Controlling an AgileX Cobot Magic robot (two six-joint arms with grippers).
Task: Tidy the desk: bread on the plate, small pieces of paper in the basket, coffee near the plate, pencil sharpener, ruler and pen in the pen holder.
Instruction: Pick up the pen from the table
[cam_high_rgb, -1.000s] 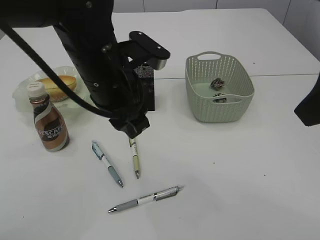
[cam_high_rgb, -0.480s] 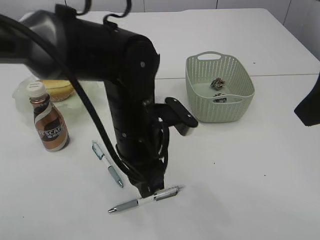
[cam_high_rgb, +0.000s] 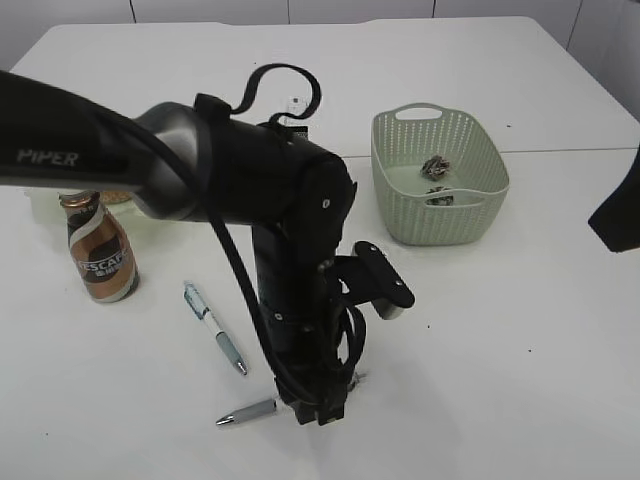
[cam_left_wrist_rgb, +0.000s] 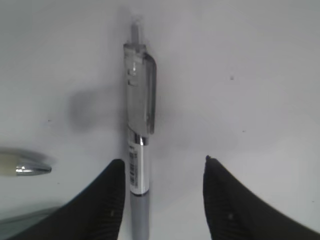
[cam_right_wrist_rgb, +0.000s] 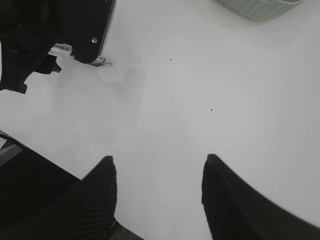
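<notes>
The left tool (cam_left_wrist_rgb: 162, 200) hangs open low over the tabletop (cam_high_rgb: 520, 330), one finger (cam_left_wrist_rgb: 102, 205) just beside the grey pen (cam_left_wrist_rgb: 137, 150), the right tool (cam_right_wrist_rgb: 157, 195) open too, well apart.

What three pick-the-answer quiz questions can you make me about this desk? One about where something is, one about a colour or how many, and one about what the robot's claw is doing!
1. Where are the crumpled paper bits?
A. In the basket
B. Beside the coffee bottle
C. Under the gripper

2. What colour is the basket?
A. Red
B. Pale green
C. Black

3. How does the left gripper stand at the grey pen?
A. Shut tight, nowhere near it
B. Holding it high in the air
C. Open, with the pen lying between the fingers

Answers:
1 A, the exterior view shows them inside the basket.
2 B, its walls look pale green.
3 C, the left wrist view shows spread fingers either side of the pen on the table.
</notes>
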